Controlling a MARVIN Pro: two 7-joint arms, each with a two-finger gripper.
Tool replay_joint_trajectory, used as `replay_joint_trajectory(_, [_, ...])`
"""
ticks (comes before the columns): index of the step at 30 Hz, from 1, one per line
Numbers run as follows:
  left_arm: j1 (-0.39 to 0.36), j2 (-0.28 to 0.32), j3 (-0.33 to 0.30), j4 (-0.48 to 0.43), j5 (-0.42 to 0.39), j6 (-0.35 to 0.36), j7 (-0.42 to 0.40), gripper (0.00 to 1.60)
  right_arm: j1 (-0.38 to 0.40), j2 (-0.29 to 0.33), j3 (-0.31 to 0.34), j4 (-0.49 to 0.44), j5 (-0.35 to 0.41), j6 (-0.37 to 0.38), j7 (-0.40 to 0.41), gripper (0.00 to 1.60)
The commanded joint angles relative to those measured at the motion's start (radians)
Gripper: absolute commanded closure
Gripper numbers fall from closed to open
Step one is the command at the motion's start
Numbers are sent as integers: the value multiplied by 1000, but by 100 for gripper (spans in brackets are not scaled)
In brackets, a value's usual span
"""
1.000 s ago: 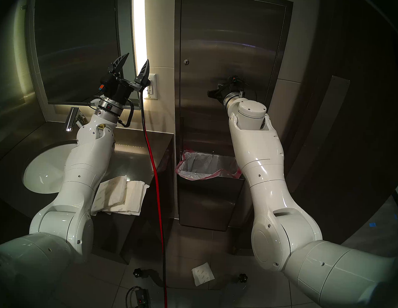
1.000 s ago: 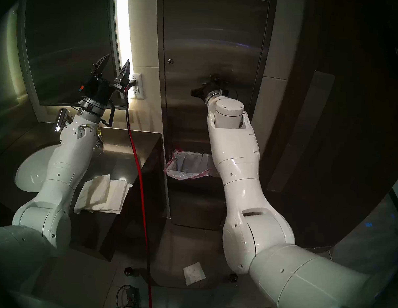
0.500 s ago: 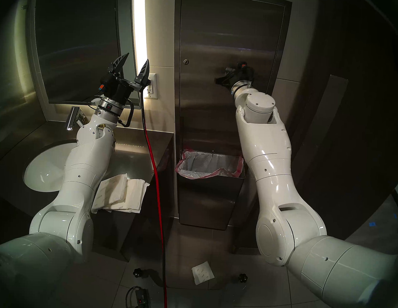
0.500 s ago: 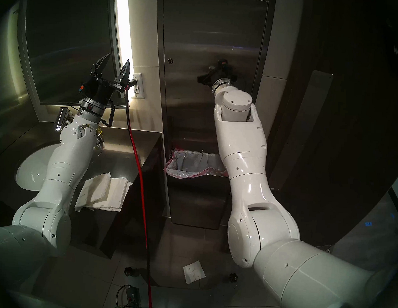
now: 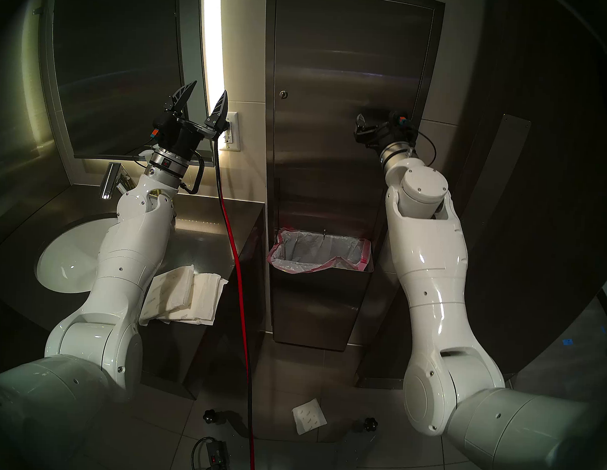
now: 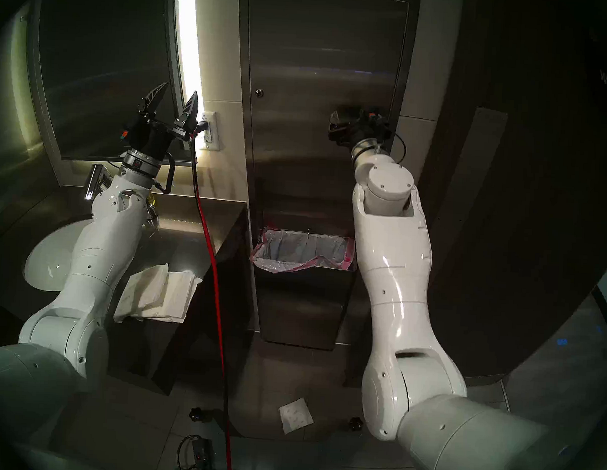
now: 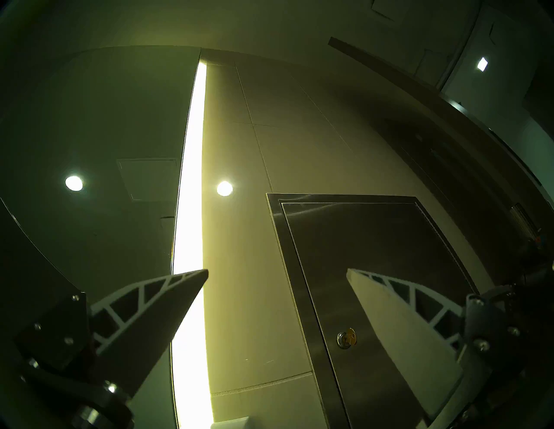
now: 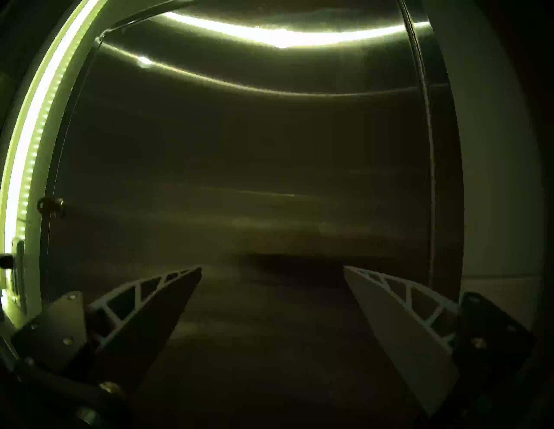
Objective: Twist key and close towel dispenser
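The towel dispenser point(image 5: 351, 68) point(image 6: 323, 67) is a tall brushed-steel wall cabinet; its long door looks flush with its frame. The small brass key point(image 5: 283, 94) point(image 6: 259, 93) sticks in the round lock at the door's left edge. It also shows in the left wrist view point(image 7: 347, 338) and the right wrist view point(image 8: 51, 206). My left gripper point(image 5: 210, 87) point(image 7: 277, 270) is open and empty in front of the mirror, left of the dispenser. My right gripper point(image 5: 361, 126) point(image 8: 272, 267) is open and empty close to the door's right part point(image 8: 239, 149).
The dispenser's built-in bin point(image 5: 313, 306) has a pink-edged liner. A red cable point(image 5: 238, 261) hangs from the wall outlet point(image 5: 230, 130) between counter and dispenser. Paper towels point(image 5: 184, 297) lie on the counter by the sink point(image 5: 68, 257). A dark wooden door point(image 5: 498, 203) stands to the right.
My right arm has swung right and up, carrying its gripper from the door's middle to near its right edge. The left arm has not moved.
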Motion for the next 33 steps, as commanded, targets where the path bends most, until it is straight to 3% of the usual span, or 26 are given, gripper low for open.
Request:
replay_joint_trajectory(1, [-14, 0, -1, -8, -1, -1, 0, 0, -119, 12, -25, -79, 0, -6, 37, 0])
replay_joint_trajectory(14, [-14, 0, -1, -9, -1, -1, 0, 0, -303, 58, -53, -217, -3, -18, 101, 0])
replay_joint_trajectory(33, [-17, -1, -2, -11, -1, -1, 0, 0, -589, 136, -51, -495, 19, -92, 190, 0])
